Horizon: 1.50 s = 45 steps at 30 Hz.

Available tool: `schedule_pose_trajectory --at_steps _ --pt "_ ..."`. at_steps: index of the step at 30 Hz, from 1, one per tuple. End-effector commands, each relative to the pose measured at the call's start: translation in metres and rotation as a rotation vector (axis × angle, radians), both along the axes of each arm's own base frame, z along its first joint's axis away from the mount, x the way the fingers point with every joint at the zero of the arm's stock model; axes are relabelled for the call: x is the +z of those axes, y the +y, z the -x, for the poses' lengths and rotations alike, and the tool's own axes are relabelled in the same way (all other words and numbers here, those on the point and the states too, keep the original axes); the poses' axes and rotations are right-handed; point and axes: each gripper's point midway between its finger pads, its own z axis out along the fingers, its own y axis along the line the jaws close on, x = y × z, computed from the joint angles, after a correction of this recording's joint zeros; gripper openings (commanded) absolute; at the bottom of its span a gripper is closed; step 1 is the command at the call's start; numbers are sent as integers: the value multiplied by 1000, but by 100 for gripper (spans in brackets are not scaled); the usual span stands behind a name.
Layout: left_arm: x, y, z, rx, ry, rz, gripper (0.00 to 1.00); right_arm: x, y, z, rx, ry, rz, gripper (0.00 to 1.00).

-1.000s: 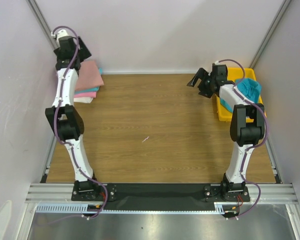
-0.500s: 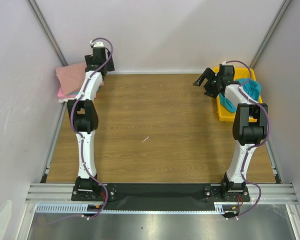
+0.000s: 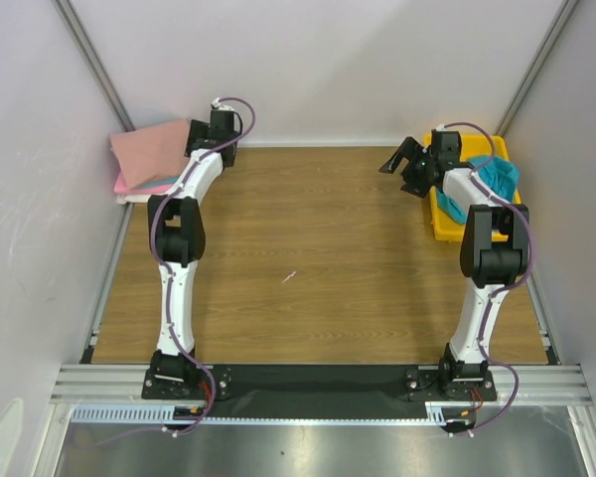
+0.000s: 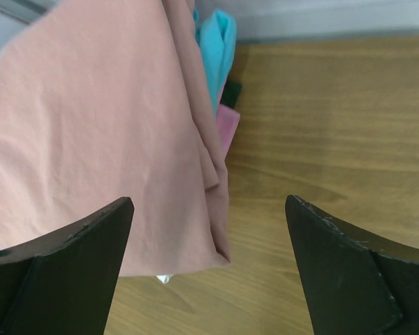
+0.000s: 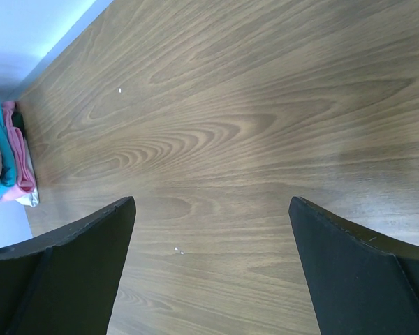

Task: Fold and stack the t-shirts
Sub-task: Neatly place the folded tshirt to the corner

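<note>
The fingers of the left gripper (image 4: pixel 208 206) stood wide apart with nothing between them, above the right edge of the dusty-pink shirt (image 4: pixel 91 125). This shirt lay on top of the pile in the far left corner of the table (image 3: pixel 308 258). Under its edge a turquoise shirt (image 4: pixel 216 42) and a bright pink shirt (image 4: pixel 228 125) showed as folded layers. The pile was just beside these fingers, to their left.

The right gripper (image 5: pixel 211 202) was also spread and empty, and it looked down on bare wood. Its fingers pointed toward the middle of the table. The crumpled teal shirt (image 3: pixel 497 177) was behind it, to its right, in the yellow tray (image 3: pixel 440 227) by the right wall. I could not find a clear long axis in the cloth; the tray itself ran from near to far. I judged that the right arm was much the nearer one, and that it must first turn around toward the tray.
</note>
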Motion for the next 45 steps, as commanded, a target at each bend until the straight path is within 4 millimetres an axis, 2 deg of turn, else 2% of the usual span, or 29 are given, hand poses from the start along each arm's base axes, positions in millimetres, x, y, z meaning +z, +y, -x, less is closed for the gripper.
schedule_pose_trajectory --at_steps 1,2,7,10,11,13,14,19,21,22,25,31,34,45 --pt "24 9 17 16 23 -48 92 16 5 -6 3 -42 1 100" --pt "22 9 18 18 33 -52 86 17 7 -6 6 -45 0 100" --pt "11 12 25 30 74 -59 83 17 9 -5 11 -41 3 100" --pt "14 15 26 43 71 -75 70 18 8 -4 9 -46 8 100" --pt "15 15 26 43 71 -77 63 18 9 -3 11 -44 8 100" --pt "16 15 26 38 72 -78 57 19 9 -3 12 -46 7 100" --pt "19 15 27 35 71 -80 50 19 9 -4 11 -47 6 100" --pt "15 15 34 1 115 -100 36 18 11 -2 14 -44 4 100" --pt "19 16 37 -13 129 -119 24 17 12 -1 14 -40 3 100" --pt "22 17 38 -13 128 -128 14 16 11 -1 13 -42 3 100" --pt "35 22 41 -25 131 -170 6 16 14 -1 19 -41 -3 100" --pt "60 29 49 -65 140 -216 2 15 18 0 23 -38 -11 100" --pt "62 36 56 -83 171 -240 0 14 19 0 26 -36 -14 100" --pt "25 37 78 -154 308 -224 1 11 22 1 35 -30 -15 100"
